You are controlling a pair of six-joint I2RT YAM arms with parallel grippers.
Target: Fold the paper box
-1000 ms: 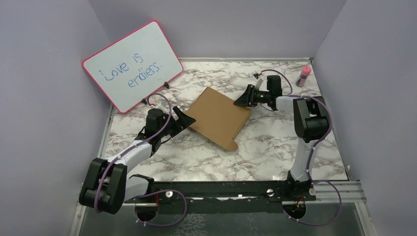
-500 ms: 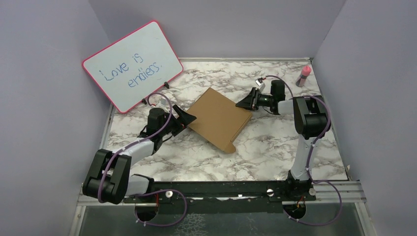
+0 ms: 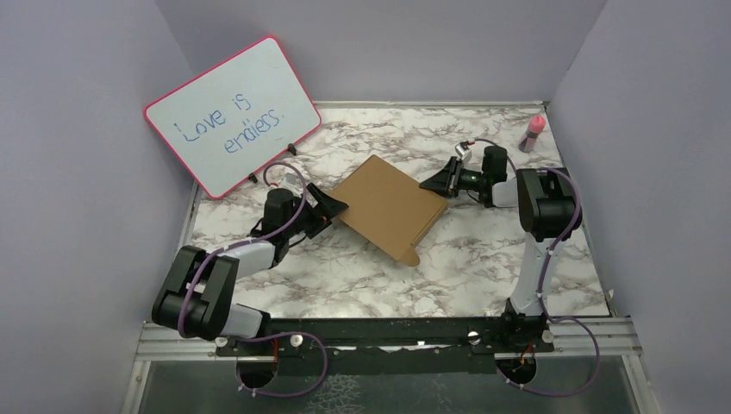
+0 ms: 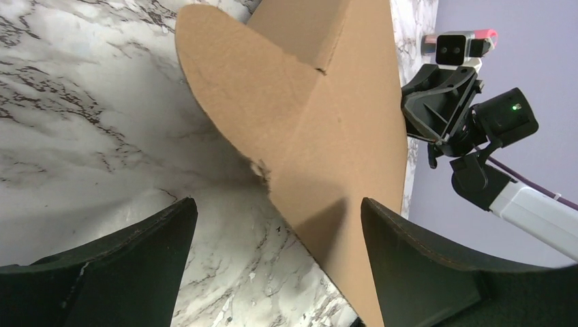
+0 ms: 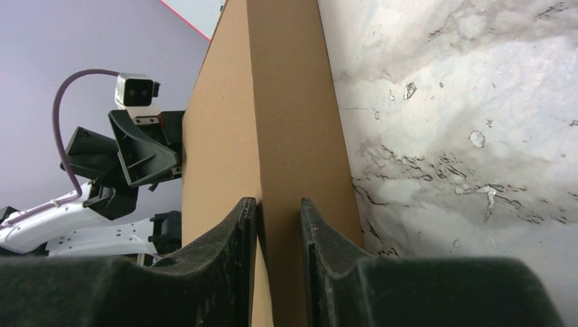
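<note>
The paper box (image 3: 388,207) is a flat brown cardboard shape lying slantwise on the marble table (image 3: 483,259), with a rounded flap at its near corner. My left gripper (image 3: 332,210) stands wide open at the box's left edge. In the left wrist view the box (image 4: 327,102) runs between the spread fingers (image 4: 422,272) of the left gripper (image 4: 277,204), nearer the right one. My right gripper (image 3: 438,183) is at the box's far right corner. Seen from the right wrist, the right gripper (image 5: 277,202) has its jaws narrowly astride the box's edge (image 5: 286,136), one pad on each side.
A pink-framed whiteboard (image 3: 233,112) leans at the back left. A pink-capped bottle (image 3: 533,132) stands in the back right corner. Purple walls enclose the table on three sides. The left arm (image 5: 129,157) shows beyond the box in the right wrist view.
The right gripper has narrowed onto the box's far right corner and drawn back a little to the right. The left gripper has stayed at the box's left edge; the box shifted slightly right.
</note>
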